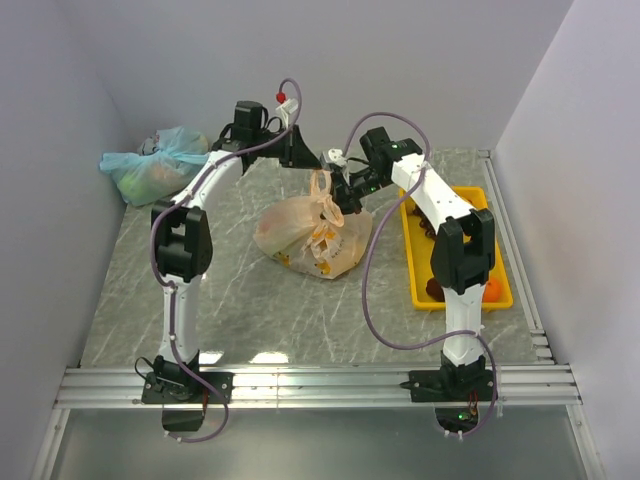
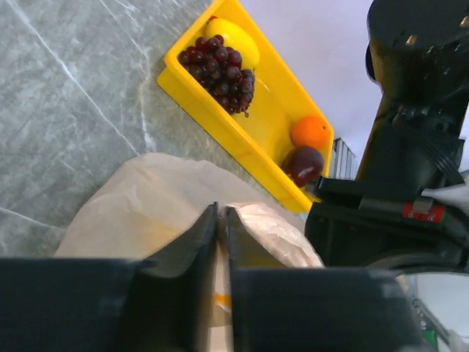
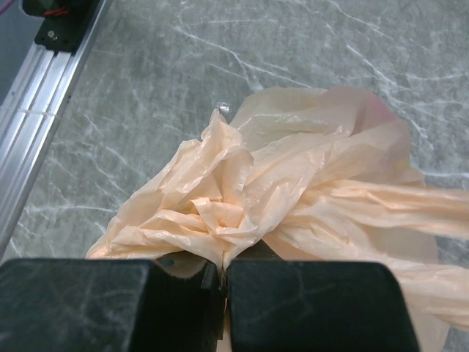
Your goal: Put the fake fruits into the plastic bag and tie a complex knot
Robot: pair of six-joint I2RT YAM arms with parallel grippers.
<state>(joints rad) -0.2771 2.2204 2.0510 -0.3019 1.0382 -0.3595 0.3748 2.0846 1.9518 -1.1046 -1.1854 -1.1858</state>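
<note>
Currently, by item, top view as the clock face:

1. Plastic bag (image 1: 300, 235): peach, translucent, bulging, at the centre of the table (image 1: 230, 300). One handle stands upright at its twelve o'clock. What is inside cannot be told through the film.
2. Left gripper (image 2: 221, 209): at the bag's twelve o'clock. Fingers are drawn nearly together on a thin strip of peach film, apparently the raised handle.
3. Right gripper (image 3: 223, 268): at the bag's one o'clock. Fingers are pressed together, pinching crumpled bag film. A bunched gather (image 3: 220, 213) sits just ahead of them; whether it is a knot cannot be told.
4. Yellow tray (image 2: 227, 143): at the bag's three o'clock. It holds purple grapes (image 2: 218, 70), a yellow fruit (image 2: 236, 38), an orange (image 2: 311, 132) and a dark maroon fruit (image 2: 304, 165).
5. Pale blue-green bag (image 1: 155, 165): at ten o'clock, tied, apart from the work.

Hazards, as judgement:
- Tying now would seal the bag with four fruits outside it.
- Opposed pulls from the two grips could stretch or tear the thin film.
- The slim handle strip could slip from the left fingers, so the loop collapses.
- An upward pull could tip the bag and roll it.
</note>
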